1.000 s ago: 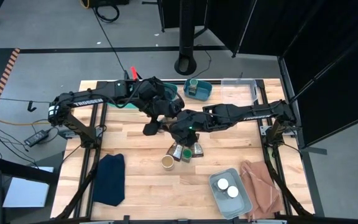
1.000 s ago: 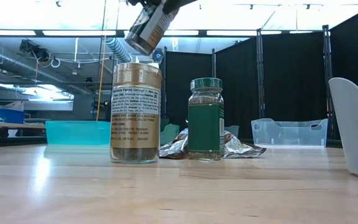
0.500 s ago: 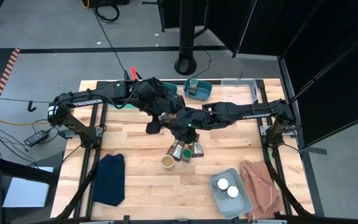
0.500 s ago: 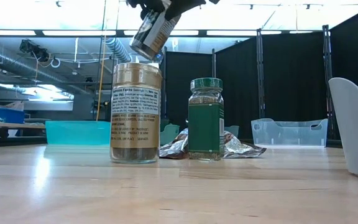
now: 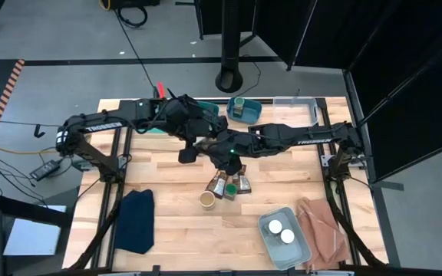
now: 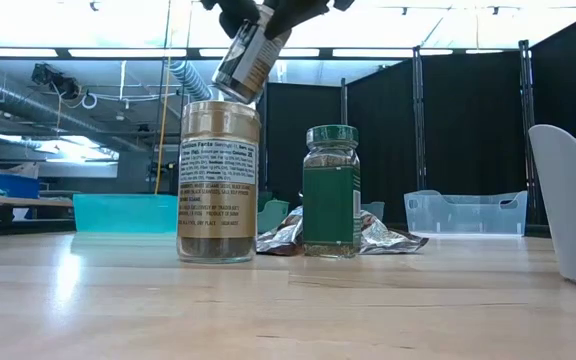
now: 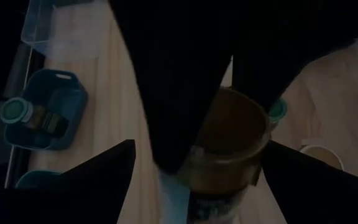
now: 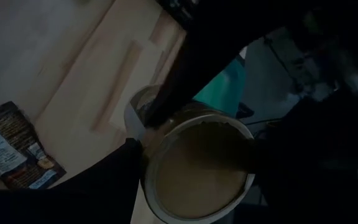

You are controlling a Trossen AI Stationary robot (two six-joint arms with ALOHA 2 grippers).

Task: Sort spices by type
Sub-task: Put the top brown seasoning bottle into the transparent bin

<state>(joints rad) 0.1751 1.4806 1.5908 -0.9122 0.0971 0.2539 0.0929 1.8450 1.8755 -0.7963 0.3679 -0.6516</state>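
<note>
A tan-topped spice jar hangs tilted in the air above the table's middle. My right gripper comes in from the right and is shut on it. My left gripper comes from the left and is open, its fingers standing wide on either side of the same jar. In the high view the two grippers, left and right, meet. Below stand another tan-topped jar, a green-lidded jar and foil packets, all resting on the tabletop. My right gripper pinches the jar's round wall just below its tan top between its two fingers, with the top facing back along them. The fingers slant down from the table's right side. The jar is lifted clear and tilted, its lower end above the standing tan-topped jar.
A pale bin at the near right holds two white-lidded jars. A teal bin with a green-lidded jar and a clear bin stand at the far edge. A dark blue cloth lies near left, a brown bag near right.
My left gripper has turned at the wrist and its fingers have spread away from the jar. The jar stays in my right gripper. It has shifted slightly lower in the low view.
</note>
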